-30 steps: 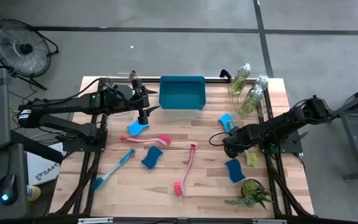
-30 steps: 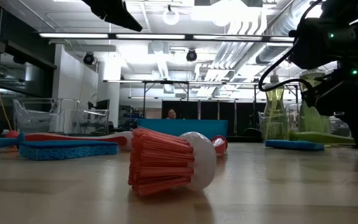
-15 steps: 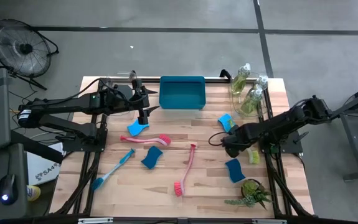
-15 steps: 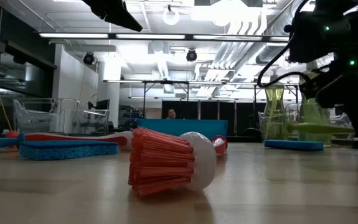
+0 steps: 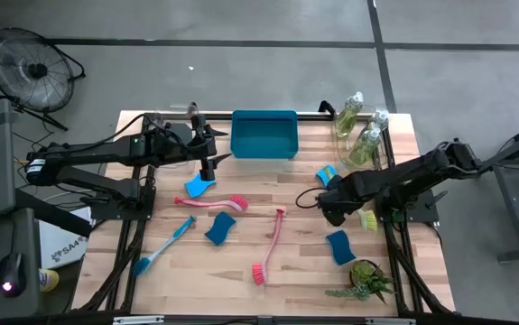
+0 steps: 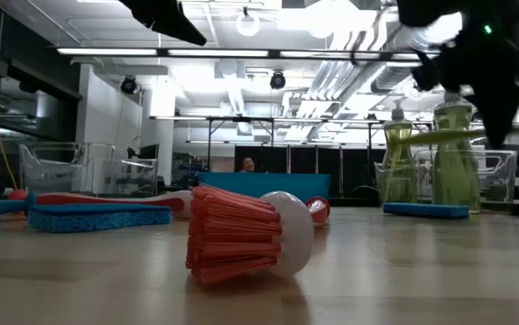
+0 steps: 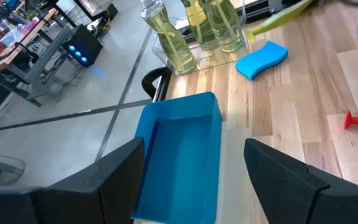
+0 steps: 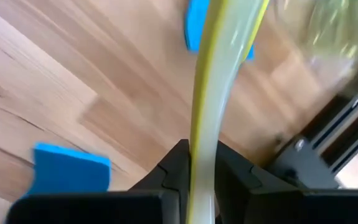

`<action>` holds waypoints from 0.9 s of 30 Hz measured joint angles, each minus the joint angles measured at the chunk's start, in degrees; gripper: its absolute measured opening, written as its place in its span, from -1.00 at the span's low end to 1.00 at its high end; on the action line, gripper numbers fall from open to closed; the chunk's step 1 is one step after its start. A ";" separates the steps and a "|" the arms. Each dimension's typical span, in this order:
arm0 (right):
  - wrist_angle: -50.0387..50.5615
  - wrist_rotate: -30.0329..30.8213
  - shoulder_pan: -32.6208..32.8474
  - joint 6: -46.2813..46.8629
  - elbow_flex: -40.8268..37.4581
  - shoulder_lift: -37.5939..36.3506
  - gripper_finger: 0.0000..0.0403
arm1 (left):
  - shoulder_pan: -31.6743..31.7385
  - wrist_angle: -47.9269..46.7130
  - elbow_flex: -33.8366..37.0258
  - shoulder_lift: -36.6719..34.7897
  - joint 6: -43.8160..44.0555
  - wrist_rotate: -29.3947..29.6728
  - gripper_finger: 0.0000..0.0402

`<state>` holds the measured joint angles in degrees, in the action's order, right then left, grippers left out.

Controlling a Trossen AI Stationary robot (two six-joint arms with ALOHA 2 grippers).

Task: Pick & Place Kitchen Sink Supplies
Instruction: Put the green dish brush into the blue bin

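My right gripper point(image 5: 335, 204) is shut on a yellow-green dish brush point(image 5: 367, 219) above the table's right side; in the low view the brush point(image 6: 426, 137) hangs level, clear of the table. My left gripper point(image 5: 207, 161) is open and holds nothing, hovering left of the blue tray point(image 5: 264, 134). Two pink-red brushes point(image 5: 214, 202) point(image 5: 271, 244) and a blue brush point(image 5: 164, 246) lie flat on the table. Blue sponges point(image 5: 199, 187) point(image 5: 222, 227) point(image 5: 339, 246) point(image 5: 329, 173) lie flat too. Clear bottles of yellow-green liquid point(image 5: 358, 131) stand at the far right. My right gripper pinches the yellow-green brush by its long handle point(image 8: 202, 149) between the two fingers point(image 8: 174, 168). The fingers come from above and lie across the handle. The brush is lifted clear of the table and sits roughly level point(image 6: 426, 137).
A small spiky green plant point(image 5: 363, 280) stands near the table's near right corner. The bottles sit in a clear holder point(image 7: 194, 53) beside the tray point(image 7: 179, 155). Bare wood lies in the table's middle and near left part.
My right gripper has risen and shifted slightly toward the table's left, staying shut. The yellow-green brush has gone up with it, from just above the table to well clear of it, at bottle-neck height in the low view.
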<state>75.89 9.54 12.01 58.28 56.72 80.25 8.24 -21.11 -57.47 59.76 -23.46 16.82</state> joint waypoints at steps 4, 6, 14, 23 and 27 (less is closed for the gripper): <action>0.34 5.77 0.00 -3.14 6.11 0.00 -0.81 | 0.00 0.79 0.00 0.02 0.36 -1.36 0.34; 0.08 9.99 0.00 -4.33 9.16 -0.01 -0.81 | -0.01 1.28 0.00 0.33 0.97 -1.53 0.34; -9.30 25.02 -0.02 -17.03 18.08 -0.08 -0.73 | -0.01 6.36 0.06 1.90 2.34 -6.90 0.34; -33.57 29.55 -1.06 -39.94 20.99 -0.09 -0.79 | -0.01 24.85 -0.03 6.03 5.00 -17.06 0.34; -43.88 29.17 -1.57 -50.01 20.99 -0.09 -0.70 | -0.01 34.29 -0.02 8.61 10.03 -23.95 0.34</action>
<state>32.01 38.71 10.44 8.28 77.71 80.16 8.23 13.19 -57.49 68.37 -13.43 -7.12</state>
